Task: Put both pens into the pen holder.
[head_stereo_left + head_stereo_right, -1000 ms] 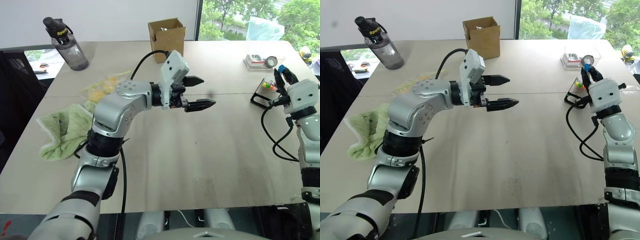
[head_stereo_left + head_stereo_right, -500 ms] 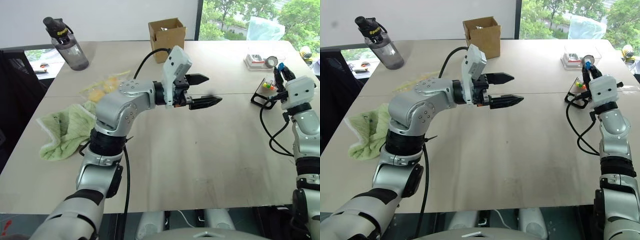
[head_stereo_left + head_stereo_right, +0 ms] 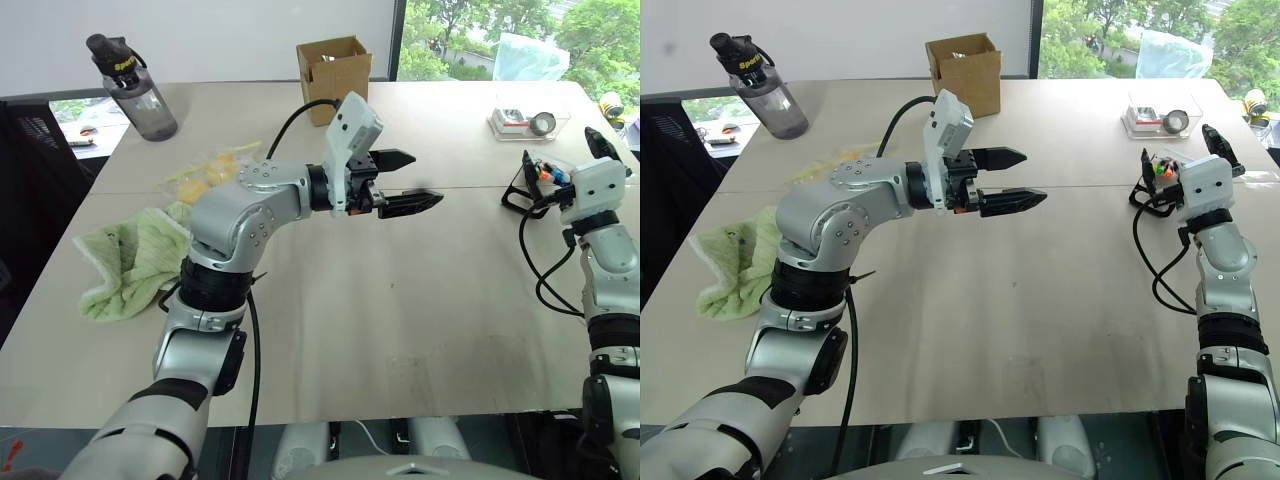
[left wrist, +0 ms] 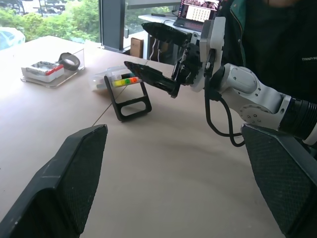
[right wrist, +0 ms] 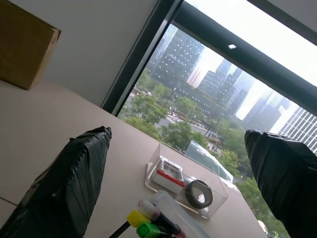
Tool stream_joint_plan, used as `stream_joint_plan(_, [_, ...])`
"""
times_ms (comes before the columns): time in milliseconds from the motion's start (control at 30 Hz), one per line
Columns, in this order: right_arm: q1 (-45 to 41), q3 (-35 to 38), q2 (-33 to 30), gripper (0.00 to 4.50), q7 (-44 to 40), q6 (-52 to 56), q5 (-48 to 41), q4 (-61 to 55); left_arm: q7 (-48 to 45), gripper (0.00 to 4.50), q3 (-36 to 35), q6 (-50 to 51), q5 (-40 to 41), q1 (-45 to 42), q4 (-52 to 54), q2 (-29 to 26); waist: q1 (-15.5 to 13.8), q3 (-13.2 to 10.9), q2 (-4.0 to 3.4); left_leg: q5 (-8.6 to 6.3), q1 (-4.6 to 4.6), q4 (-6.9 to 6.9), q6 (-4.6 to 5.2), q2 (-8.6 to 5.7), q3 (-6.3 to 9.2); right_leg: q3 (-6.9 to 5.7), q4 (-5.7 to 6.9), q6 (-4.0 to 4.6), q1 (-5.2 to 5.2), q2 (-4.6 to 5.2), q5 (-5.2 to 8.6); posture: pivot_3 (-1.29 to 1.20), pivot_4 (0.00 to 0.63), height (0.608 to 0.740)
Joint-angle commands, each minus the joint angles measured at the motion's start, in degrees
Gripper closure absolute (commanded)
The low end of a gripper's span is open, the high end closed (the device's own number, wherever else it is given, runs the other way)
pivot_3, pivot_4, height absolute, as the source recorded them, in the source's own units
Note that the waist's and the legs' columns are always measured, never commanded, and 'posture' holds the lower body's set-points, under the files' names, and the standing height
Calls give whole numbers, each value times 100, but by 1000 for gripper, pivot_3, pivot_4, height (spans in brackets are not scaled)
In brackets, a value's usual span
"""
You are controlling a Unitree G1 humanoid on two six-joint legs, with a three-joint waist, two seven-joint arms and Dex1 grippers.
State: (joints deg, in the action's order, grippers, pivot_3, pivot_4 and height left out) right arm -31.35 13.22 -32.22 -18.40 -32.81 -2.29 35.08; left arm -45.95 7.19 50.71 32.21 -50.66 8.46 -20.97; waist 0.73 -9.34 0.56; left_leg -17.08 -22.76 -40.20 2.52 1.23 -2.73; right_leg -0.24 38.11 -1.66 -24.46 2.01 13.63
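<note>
Now the pen holder (image 3: 527,185) sits at the far right of the table (image 3: 400,320), its clear box of coloured marker caps tilted up on the black wire stand. Right over it, the right end effector (image 3: 560,152) has just sprung wide. A second ago those fingers were pinched on a blue-tipped pen above the stand, and now nothing sits between them. We'd call that a release into the holder, though we can't pick the pens out from the markers. Out over mid-table, the left end effector (image 3: 425,178) hangs spread and empty, so we judge the task to be near its end. Just behind the holder lies a clear tray (image 3: 520,120). For writing, the water bottle (image 3: 140,95) at far left carries a yellow label starting "Sport".
</note>
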Motion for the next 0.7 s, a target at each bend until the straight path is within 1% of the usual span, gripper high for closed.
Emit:
stream_joint_plan(33, [-98,163,-46,72,2,-30,-273,-280,9,0,-108,-314,-79,-79,81,-35,0,0,0,0,0,0,0,0,0,0,0,0,0,0,0,0,150,736])
stream_joint_plan(133, [95,149,65,72,-437,469,-875,-859,-11,0,-162,-1005,-385,231,-61,-83,-1,1,-2,0,1,0,0,0,0,1,0,0,0,0,0,0,150,736])
stream_joint_plan(267, [903,3,52,72,-1329,1788,-1965,-2288,-135,0,-231,-2308,-941,1124,-221,-384,2,6,-9,4,8,1,-7,6,2,8,2,0,1,5,0,0,150,736])
stream_joint_plan(333, [1474,-45,-37,72,-1683,2468,-2383,-2978,-138,0,-261,-2374,-1044,1677,-180,-642,-4,5,-9,5,8,4,-9,12,6,5,1,0,0,10,0,0,150,736])
stream_joint_plan(367, [1789,-67,-93,72,-1836,2782,-2542,-3267,-214,0,-359,-2343,-929,1982,-143,-718,-10,5,-9,5,6,8,-9,13,7,3,-1,0,-1,11,0,0,150,736])
stream_joint_plan(467, [2550,-89,-228,72,-2174,3361,-2785,-3854,-267,0,-486,-2451,-948,2696,-129,-891,-26,5,-9,2,1,10,-5,12,7,-4,-1,1,-1,23,0,0,150,736])
stream_joint_plan(533, [3022,-64,-290,72,-2355,3729,-2975,-4203,-253,0,-515,-2683,-1035,3173,-106,-915,-46,5,-9,-2,3,8,1,3,6,-6,0,1,1,34,-1,0,150,736])
stream_joint_plan(567, [3204,-39,-307,72,-2418,3845,-3024,-4321,-224,0,-528,-2757,-1058,3375,-81,-904,-49,5,-9,-14,5,7,23,2,6,-6,-2,1,4,37,-1,0,150,736])
stream_joint_plan(700, [3687,117,-382,72,-2570,4108,-3072,-4552,-84,0,-522,-2931,-1150,3961,73,-824,-52,4,-7,-22,31,3,37,1,6,-11,-6,1,31,43,0,0,150,736])
